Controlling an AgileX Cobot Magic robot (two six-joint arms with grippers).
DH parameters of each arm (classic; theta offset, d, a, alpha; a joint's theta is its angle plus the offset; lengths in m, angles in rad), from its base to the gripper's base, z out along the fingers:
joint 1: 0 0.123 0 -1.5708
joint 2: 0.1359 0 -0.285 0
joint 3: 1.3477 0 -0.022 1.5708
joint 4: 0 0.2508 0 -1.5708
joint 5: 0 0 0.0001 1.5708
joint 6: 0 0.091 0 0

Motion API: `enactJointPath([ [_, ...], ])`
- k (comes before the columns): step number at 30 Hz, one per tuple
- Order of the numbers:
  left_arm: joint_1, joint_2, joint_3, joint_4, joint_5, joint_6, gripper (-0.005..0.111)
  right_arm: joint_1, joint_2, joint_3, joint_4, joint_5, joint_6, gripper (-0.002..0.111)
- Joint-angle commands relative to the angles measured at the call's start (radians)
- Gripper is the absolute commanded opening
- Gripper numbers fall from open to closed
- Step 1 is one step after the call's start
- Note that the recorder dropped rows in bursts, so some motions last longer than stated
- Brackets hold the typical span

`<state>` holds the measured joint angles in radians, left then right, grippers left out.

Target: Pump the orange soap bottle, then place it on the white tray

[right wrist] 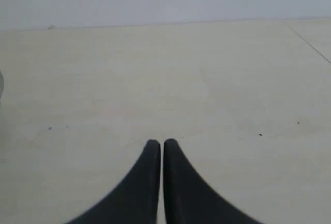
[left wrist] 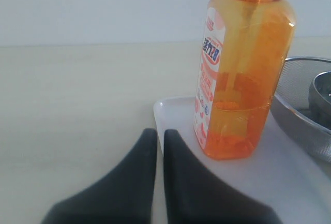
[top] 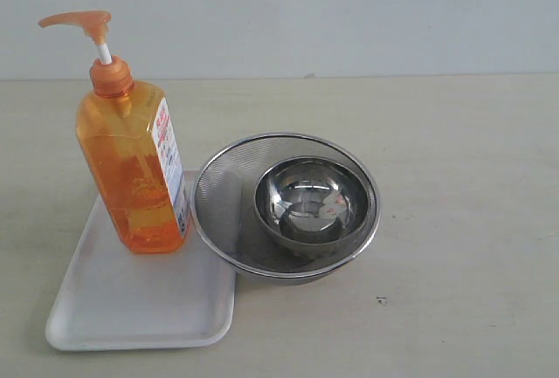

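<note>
The orange soap bottle [top: 133, 164] stands upright on the far end of the white tray [top: 131, 304], pump head pointing left. In the left wrist view the orange soap bottle [left wrist: 243, 74] rests on the white tray [left wrist: 289, 177], and my left gripper [left wrist: 156, 133] is shut and empty, well short of the bottle and the tray. My right gripper [right wrist: 158, 143] is shut and empty above bare table. Neither gripper shows in the exterior view.
A round steel mesh bowl [top: 218, 199] with a smaller shiny steel bowl [top: 310, 203] inside sits right beside the tray, touching its right edge. The mesh bowl [left wrist: 302, 113] also borders the bottle in the left wrist view. Pale tabletop [top: 463, 221] surrounds them.
</note>
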<state>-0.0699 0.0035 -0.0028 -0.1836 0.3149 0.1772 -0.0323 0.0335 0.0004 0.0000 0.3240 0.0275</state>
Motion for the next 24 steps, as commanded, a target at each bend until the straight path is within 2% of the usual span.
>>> enactJointPath([
  [1, 0.002, -0.003, 0.003, 0.000, 0.000, 0.007, 0.005, -0.017, 0.000, 0.000, -0.006, -0.003, -0.001, 0.000],
  [24, 0.002, -0.003, 0.003, 0.000, 0.000, 0.007, 0.005, -0.027, 0.000, 0.000, -0.007, -0.003, -0.001, 0.000],
])
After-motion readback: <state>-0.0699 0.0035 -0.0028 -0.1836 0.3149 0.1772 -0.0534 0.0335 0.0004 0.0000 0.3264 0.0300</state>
